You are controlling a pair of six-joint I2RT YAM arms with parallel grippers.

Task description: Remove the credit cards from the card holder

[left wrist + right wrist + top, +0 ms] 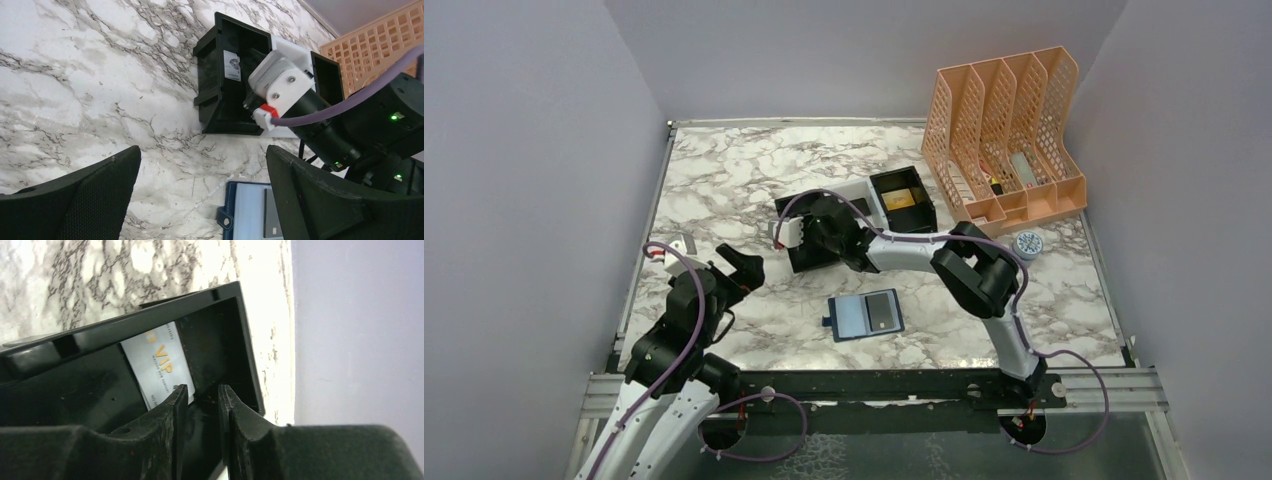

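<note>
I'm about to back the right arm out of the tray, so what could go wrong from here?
1. The right tool sits deep in the black tray, jaws narrowly parted, with one fingertip at the silver card's edge. Withdrawing may drag the card or snag the wall.
2. A dark card is not yet out of the open card holder, which lies loose. The left tool hovers open away from it, so pulling may slide the holder.

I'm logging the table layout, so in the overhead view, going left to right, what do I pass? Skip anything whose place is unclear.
From the left: left tool → navy card holder → peach file rack.
</note>
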